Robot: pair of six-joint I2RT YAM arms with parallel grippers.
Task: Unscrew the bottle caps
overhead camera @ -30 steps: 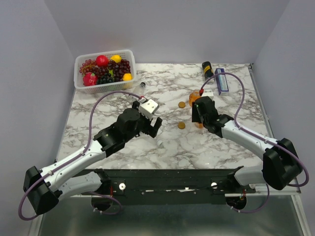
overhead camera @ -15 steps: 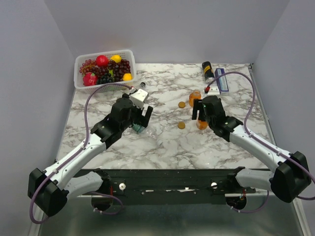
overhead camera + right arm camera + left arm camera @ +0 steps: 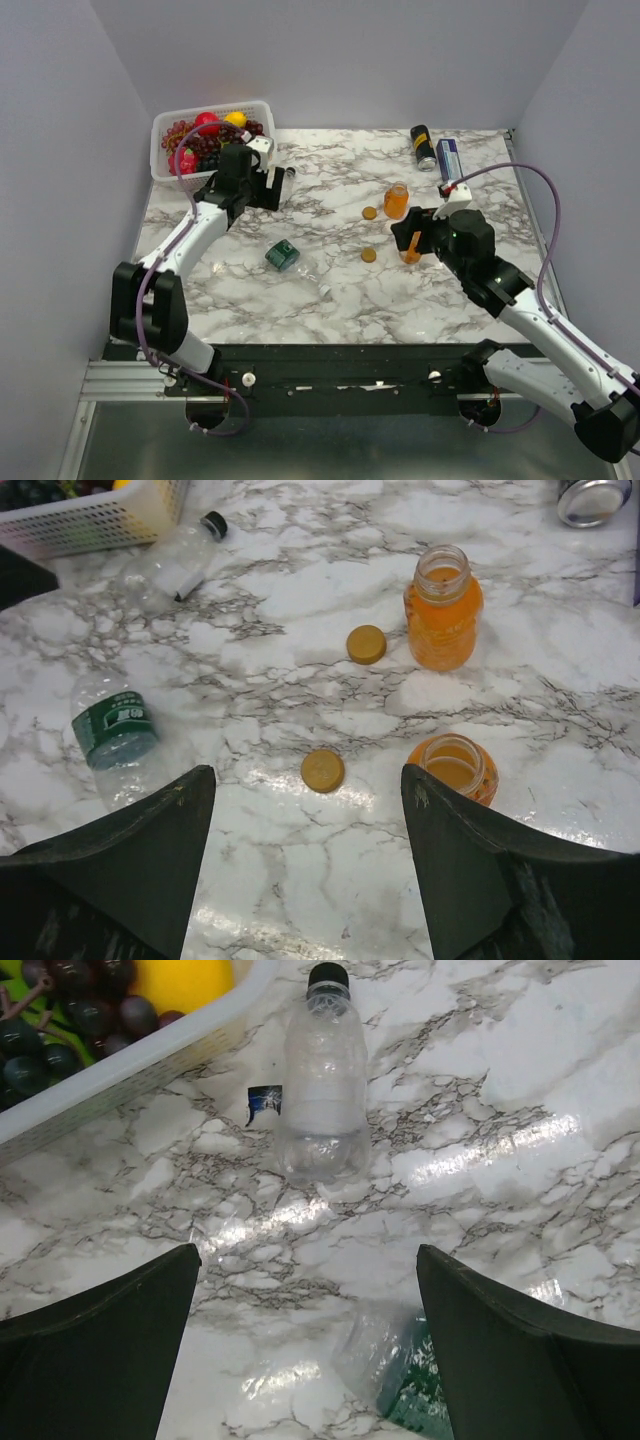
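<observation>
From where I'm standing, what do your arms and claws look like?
The left arm and right arm are white tubes with chunky black joints, a thin purple cable looping along each. The left gripper and right gripper are black, with two wedge-shaped fingers and a white box behind.

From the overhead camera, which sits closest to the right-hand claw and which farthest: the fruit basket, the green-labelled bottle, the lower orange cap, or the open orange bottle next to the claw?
1. open orange bottle, right beside the right gripper.
2. orange cap, just to the gripper's left.
3. green-labelled bottle, lying mid-table, further left.
4. fruit basket, far-left back corner.
</observation>
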